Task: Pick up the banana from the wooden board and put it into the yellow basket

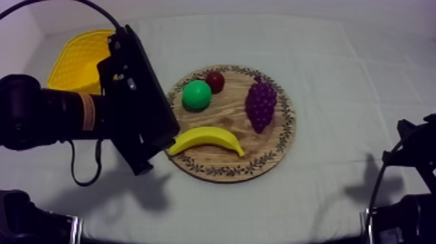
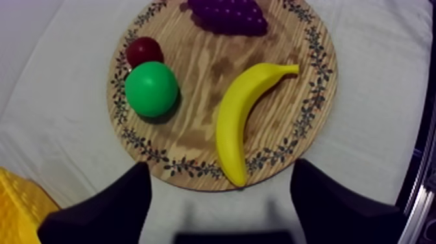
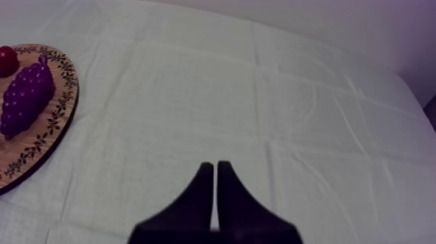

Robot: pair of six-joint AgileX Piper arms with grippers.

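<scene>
The yellow banana (image 1: 205,139) lies curved on the front part of the round wooden board (image 1: 228,122), near its rim. My left arm (image 1: 139,104) reaches in over the board's left edge, just left of the banana's end. In the left wrist view my left gripper (image 2: 217,209) is open, its fingers (image 2: 107,211) spread wide above the cloth just short of the board (image 2: 201,78), with the banana (image 2: 241,120) lying ahead between them. The yellow basket (image 1: 81,58) stands at the back left. My right gripper (image 3: 215,188) is shut on nothing over bare cloth.
A green round fruit (image 1: 196,95), a small red fruit (image 1: 215,81) and purple grapes (image 1: 260,102) share the board behind the banana. My right arm (image 1: 410,159) sits low at the right edge. The basket's corner (image 2: 19,207) lies beside my left finger.
</scene>
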